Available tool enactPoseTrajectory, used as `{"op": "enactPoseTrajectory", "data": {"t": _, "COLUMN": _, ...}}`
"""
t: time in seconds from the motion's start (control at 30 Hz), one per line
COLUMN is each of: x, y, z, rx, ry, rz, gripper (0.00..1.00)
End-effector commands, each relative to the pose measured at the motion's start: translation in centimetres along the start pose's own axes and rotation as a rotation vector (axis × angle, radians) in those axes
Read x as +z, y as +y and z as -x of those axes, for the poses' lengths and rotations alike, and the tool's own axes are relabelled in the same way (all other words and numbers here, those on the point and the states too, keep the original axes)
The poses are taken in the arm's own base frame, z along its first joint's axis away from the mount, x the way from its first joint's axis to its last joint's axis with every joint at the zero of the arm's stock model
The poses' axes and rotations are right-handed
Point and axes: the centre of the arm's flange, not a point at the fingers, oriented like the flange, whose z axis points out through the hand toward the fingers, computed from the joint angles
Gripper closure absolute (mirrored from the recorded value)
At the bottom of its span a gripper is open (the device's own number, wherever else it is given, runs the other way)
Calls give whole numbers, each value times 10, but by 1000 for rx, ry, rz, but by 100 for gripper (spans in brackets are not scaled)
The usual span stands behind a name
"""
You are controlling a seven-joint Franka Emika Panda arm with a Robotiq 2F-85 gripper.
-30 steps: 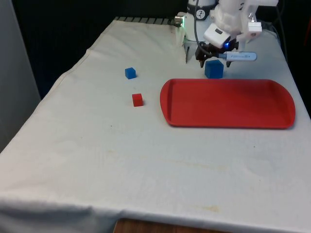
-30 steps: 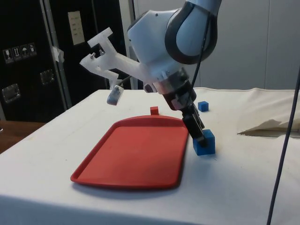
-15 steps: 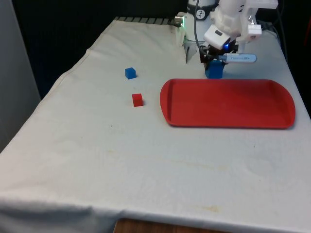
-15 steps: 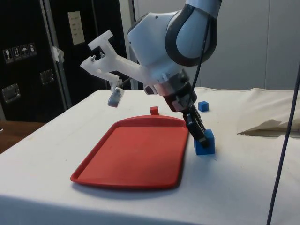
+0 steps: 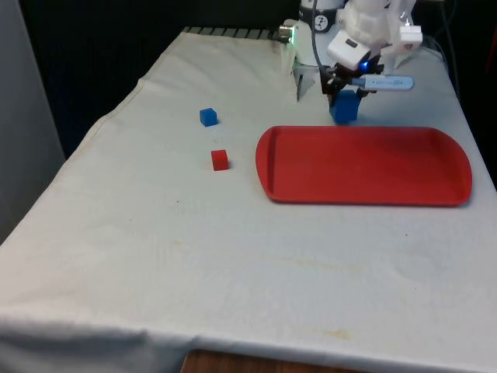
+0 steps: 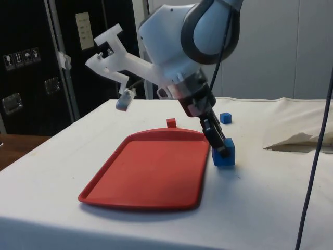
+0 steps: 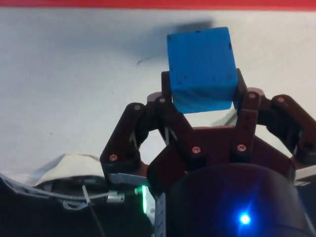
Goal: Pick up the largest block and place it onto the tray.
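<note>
Got my gripper [image 7: 202, 101] pinching the big blue cube block [image 7: 200, 69] by its sides, just off the desk [image 5: 233, 256] beside the red plastic tray [image 5: 365, 167], so it can clear the rim.

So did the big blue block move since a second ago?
Yes. The big blue block has gone up a little. In the side view it sat on the cloth beside the red tray; now the gripper holds it just above the cloth.

Blue large block [image 5: 344, 106], blue small block [image 5: 207, 116], red block [image 5: 220, 159], red tray [image 5: 365, 165].
</note>
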Motion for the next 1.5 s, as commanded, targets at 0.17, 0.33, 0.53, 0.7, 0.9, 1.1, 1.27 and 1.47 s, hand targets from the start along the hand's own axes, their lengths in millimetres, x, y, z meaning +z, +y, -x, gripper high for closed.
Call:
{"op": "enactPoseTrajectory", "data": {"t": 0.17, "x": -25, "y": 2, "z": 8, "rx": 9, "ry": 5, "rz": 7, "gripper": 100}}
{"op": "enactPoseTrajectory", "data": {"t": 0.33, "x": -45, "y": 4, "z": 10, "rx": 15, "ry": 16, "rz": -1, "gripper": 100}}
{"op": "enactPoseTrajectory", "data": {"t": 0.53, "x": -59, "y": 6, "z": 5, "rx": 27, "ry": 30, "rz": -6, "gripper": 100}}
{"op": "enactPoseTrajectory", "data": {"t": 0.7, "x": -71, "y": 5, "z": -1, "rx": 44, "ry": 48, "rz": -6, "gripper": 100}}
{"op": "enactPoseTrajectory", "data": {"t": 0.9, "x": -87, "y": 6, "z": -8, "rx": 63, "ry": 84, "rz": -8, "gripper": 100}}
{"op": "enactPoseTrajectory", "data": {"t": 1.1, "x": -98, "y": 5, "z": -13, "rx": 77, "ry": 112, "rz": -9, "gripper": 100}}
{"op": "enactPoseTrajectory", "data": {"t": 1.27, "x": -108, "y": 4, "z": -21, "rx": 91, "ry": 141, "rz": -9, "gripper": 100}}
{"op": "enactPoseTrajectory", "data": {"t": 1.47, "x": -112, "y": 4, "z": -31, "rx": 102, "ry": 168, "rz": -7, "gripper": 100}}
